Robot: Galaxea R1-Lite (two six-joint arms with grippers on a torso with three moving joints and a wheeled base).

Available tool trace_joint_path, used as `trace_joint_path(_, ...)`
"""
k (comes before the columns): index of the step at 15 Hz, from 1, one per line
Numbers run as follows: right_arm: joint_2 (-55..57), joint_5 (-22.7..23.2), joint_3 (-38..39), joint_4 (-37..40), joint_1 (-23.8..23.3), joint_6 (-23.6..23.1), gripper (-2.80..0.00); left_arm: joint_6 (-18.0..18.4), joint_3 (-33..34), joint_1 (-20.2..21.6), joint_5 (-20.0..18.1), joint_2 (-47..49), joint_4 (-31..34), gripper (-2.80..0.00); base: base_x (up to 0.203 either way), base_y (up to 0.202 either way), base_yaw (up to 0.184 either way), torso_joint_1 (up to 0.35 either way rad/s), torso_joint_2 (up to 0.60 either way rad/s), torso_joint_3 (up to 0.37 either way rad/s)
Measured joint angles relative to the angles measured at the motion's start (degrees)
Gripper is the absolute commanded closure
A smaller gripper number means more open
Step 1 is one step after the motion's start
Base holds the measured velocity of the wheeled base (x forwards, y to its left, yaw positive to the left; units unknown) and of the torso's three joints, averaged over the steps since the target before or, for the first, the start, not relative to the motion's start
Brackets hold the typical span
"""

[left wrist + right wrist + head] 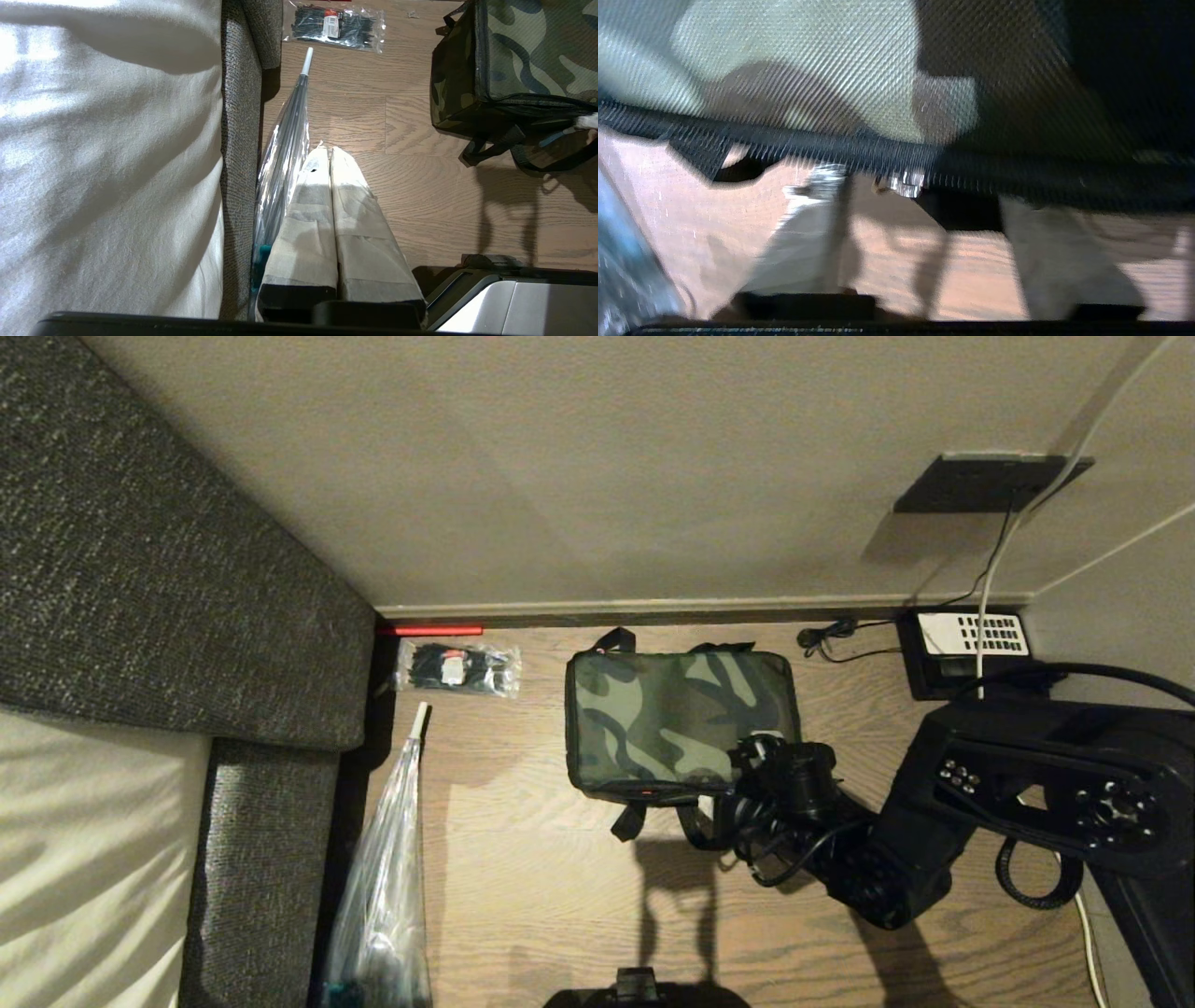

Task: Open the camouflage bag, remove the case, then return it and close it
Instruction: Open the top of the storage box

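1. Down on the wooden floor (523,877), near the wall, sits the camouflage bag (677,719), its lid shut and its black straps (630,819) trailing off the near side.
2. At the bag's near right corner is the right gripper (920,205); the wrist view shows its two taped fingers (803,242) spread apart on either side of the black zipper trim (887,156), with a small silver pull (906,183) between them, and whether they touch it cannot be told.
3. Well to the left, the left gripper (332,154) hangs above the floor beside the sofa (238,140), fingers pressed together, holding nothing.
4. Further out lie a packet of black cable ties (457,667), a clear folded umbrella (387,877) and a telephone (971,644).
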Motion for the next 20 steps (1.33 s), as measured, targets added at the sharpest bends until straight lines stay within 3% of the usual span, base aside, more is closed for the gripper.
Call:
trace_joint_path(3, -2.7, 0.6, 4.8, 0.8, 0.0, -5.4, 0.00, 0.0, 0.0, 0.0, 0.0, 0.0, 0.0, 0.00, 0.000, 0.000, 0.000, 0.000, 0.00, 0.000)
trace_joint_path(6, -3.9, 0.7, 5.9, 0.9, -0.1, -5.6, 0.00, 0.0, 0.0, 0.0, 0.0, 0.0, 0.0, 0.00, 0.000, 0.000, 0.000, 0.000, 0.00, 0.000)
trace_joint_path(7, -4.0, 0.6, 6.1, 1.0, -0.1, -6.0, -2.80, 0.0, 0.0, 0.0, 0.0, 0.0, 0.0, 0.00, 0.000, 0.000, 0.000, 0.000, 0.00, 0.000)
trace_joint_path(14, -4.6, 0.5, 6.9, 1.3, -0.1, -8.2, -2.80, 0.0, 0.0, 0.0, 0.0, 0.0, 0.0, 0.00, 0.000, 0.000, 0.000, 0.000, 0.00, 0.000)
trace_joint_path(17, -10.1, 0.6, 10.4, 5.4, -0.2, -12.8, -2.80, 0.0, 0.0, 0.0, 0.0, 0.0, 0.0, 0.00, 0.000, 0.000, 0.000, 0.000, 0.00, 0.000)
trace_joint_path(19, -14.8, 2.6, 12.9, 9.4, -0.3, -14.0, -2.80, 0.0, 0.0, 0.0, 0.0, 0.0, 0.0, 0.00, 0.000, 0.000, 0.000, 0.000, 0.00, 0.000)
trace_joint_path(20, -16.2, 5.2, 13.4, 9.8, -0.1, -12.0, -2.80, 0.0, 0.0, 0.0, 0.0, 0.0, 0.0, 0.00, 0.000, 0.000, 0.000, 0.000, 0.00, 0.000)
